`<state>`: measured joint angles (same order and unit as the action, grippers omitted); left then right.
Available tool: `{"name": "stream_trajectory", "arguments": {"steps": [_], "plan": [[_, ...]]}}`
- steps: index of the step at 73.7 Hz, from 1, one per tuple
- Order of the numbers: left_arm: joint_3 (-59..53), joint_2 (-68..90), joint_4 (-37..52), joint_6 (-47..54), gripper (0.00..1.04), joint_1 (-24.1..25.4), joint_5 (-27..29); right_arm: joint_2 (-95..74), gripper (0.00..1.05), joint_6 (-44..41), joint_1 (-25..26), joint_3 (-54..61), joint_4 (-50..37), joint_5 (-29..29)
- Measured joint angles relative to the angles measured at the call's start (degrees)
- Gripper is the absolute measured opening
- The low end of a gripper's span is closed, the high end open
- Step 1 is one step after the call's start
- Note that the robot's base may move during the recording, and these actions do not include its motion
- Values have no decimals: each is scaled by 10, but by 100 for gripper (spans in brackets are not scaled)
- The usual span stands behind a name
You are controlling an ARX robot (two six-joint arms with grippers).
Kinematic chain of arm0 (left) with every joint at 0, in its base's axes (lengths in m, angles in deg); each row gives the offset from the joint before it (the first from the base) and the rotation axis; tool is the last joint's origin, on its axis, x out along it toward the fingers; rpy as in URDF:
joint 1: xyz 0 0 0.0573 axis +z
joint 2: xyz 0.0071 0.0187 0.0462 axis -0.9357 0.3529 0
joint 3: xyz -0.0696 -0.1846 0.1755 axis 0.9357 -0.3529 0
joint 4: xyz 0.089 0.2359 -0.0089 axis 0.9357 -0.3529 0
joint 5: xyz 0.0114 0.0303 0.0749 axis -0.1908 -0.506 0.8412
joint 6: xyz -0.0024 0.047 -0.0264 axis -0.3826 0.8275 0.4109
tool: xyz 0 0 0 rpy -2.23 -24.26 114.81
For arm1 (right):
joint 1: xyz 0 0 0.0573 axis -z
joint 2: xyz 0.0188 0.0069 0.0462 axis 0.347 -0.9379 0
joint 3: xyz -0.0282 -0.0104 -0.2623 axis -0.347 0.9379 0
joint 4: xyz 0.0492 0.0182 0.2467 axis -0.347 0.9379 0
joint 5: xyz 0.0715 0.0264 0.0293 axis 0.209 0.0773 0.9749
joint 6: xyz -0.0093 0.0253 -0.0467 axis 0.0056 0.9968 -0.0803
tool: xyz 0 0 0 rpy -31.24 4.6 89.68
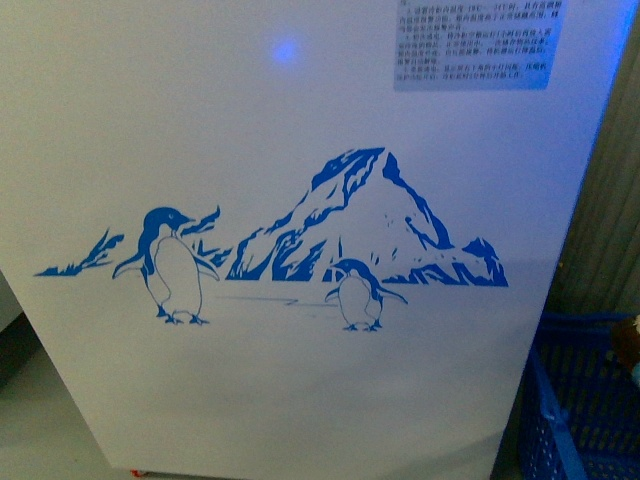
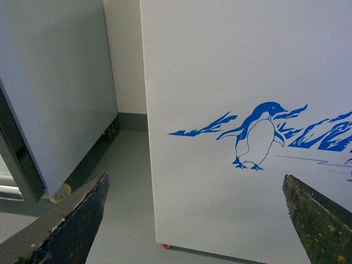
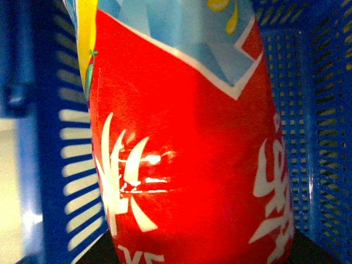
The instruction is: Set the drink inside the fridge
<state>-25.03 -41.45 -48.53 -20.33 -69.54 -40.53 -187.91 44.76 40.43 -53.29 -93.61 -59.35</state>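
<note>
The plastic bottle with a red, light-blue and yellow wrap label [image 3: 187, 165] fills the right wrist view at very close range, standing inside a blue slotted plastic crate [image 3: 324, 137]. In the front view that crate [image 1: 580, 400] sits low on the robot's right, just beside the white chest fridge printed with blue penguins and a mountain [image 1: 300, 150]. Only the fingertips of the right claw show, so I cannot tell whether it is released or already grasping the bottle. The left claw [image 2: 195, 184] is spread wide and empty, facing the fridge's front near its corner, with a plain grey cabinet [image 2: 55, 82] off to one side. The bottle is probably fairly heavy if full, and stiff enough to squeeze firmly. Its glossy label catches the light and looks slippery, so a hold around the labelled middle, kept upright, seems safest. The fridge's lid is out of sight, so the drink is not yet in.
</note>
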Motion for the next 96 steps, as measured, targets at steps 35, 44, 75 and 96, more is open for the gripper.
{"name": "stream_trajectory", "arguments": {"steps": [35,44,75,96], "plan": [[0,0,0,0,97,0,0,596,36,28,28,-3,193,34],[0,0,0,0,97,0,0,669,36,58,19,-3,221,47],[0,0,0,0,97,0,0,796,35,137,-9,-3,243,33],[0,0,0,0,97,0,0,814,35,118,-137,0,198,-43]]}}
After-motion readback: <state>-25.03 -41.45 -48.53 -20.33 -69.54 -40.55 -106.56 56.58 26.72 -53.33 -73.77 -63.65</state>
